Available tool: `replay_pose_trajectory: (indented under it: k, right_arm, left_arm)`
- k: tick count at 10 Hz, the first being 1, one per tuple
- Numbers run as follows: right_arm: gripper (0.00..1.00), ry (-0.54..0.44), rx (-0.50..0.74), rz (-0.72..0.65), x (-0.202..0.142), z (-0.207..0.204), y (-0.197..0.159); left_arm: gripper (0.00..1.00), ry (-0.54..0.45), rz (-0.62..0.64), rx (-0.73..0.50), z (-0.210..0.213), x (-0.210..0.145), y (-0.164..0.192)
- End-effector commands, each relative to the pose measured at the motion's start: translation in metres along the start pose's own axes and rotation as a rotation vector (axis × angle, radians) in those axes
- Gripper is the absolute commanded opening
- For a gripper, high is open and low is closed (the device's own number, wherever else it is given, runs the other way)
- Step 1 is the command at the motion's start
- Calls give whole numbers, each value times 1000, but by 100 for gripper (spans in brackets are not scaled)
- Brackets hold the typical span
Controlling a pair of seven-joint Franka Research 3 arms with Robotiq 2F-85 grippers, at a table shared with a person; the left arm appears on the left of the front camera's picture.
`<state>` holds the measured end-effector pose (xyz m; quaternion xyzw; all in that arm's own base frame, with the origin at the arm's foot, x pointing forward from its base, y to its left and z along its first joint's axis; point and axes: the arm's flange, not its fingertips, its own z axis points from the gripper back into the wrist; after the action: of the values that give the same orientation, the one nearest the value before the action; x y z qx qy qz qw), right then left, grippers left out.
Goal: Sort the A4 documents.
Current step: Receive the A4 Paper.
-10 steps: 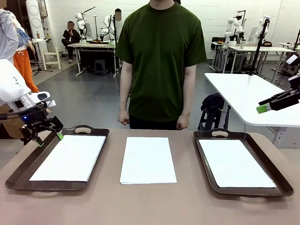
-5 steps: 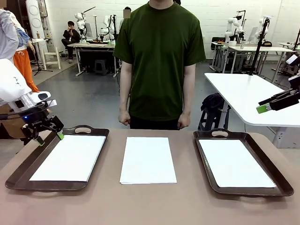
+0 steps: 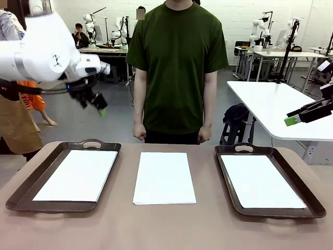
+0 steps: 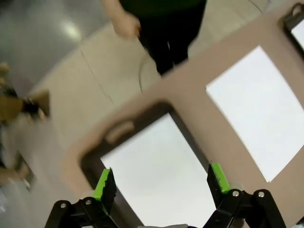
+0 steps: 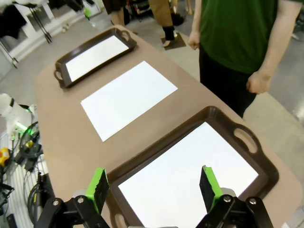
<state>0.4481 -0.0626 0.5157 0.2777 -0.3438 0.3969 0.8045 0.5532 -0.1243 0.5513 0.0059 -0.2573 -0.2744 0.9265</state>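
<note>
A light brown table (image 3: 166,226) is seen from the robot's side. In its middle lies a stack of plain white A4 paper sheets (image 3: 164,177), flat on the bare tabletop with its edges squared. It sits between two dark brown rectangular trays with cut-out handles and touches neither. The left tray (image 3: 39,179) holds a white A4 sheet (image 3: 78,174) lying flat inside its rim. The right tray (image 3: 296,182) holds a second white A4 sheet (image 3: 260,179) in the same way.

The left gripper (image 3: 98,105), black with green pads, hangs high in the air above the left side of the table. In its wrist view the two fingers (image 4: 105,183) stand wide apart with nothing between them, and the left tray and its sheet lie far below. The right gripper (image 3: 292,120) is raised at the picture's right edge, well apart from the paper. In its wrist view its fingers (image 5: 99,186) are also spread wide and empty, with the right tray beneath.

A person in a dark green T-shirt (image 3: 177,62) stands at the far side behind the stack, arms down, with one loosely closed hand (image 3: 138,131) and the other hand (image 3: 203,136) near the table's edge.
</note>
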Motion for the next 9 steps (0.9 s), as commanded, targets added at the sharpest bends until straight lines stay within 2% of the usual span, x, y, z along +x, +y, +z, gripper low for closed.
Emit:
replay_pose_trajectory:
  k: [1,2,4,5,6,9]
  right_arm:
    - [100,0,-11,1,0,-1,-1]
    - [100,0,-11,1,0,-1,-1]
    - [100,0,-11,1,0,-1,-1]
    - [100,0,-11,1,0,-1,-1]
    - [100,0,-11,1,0,-1,-1]
    - [100,0,-11,1,0,-1,-1]
  left_arm:
    - [100,-245,-126,-60,12,-29,13]
    - [100,-269,-157,-93,25,-44,15]
    - [100,-332,-135,-182,36,-69,16]
    - [100,-334,-126,-303,34,-76,16]
    - [100,-284,-83,-377,27,-86,16]
    - [100,-321,-78,-391,37,-102,17]
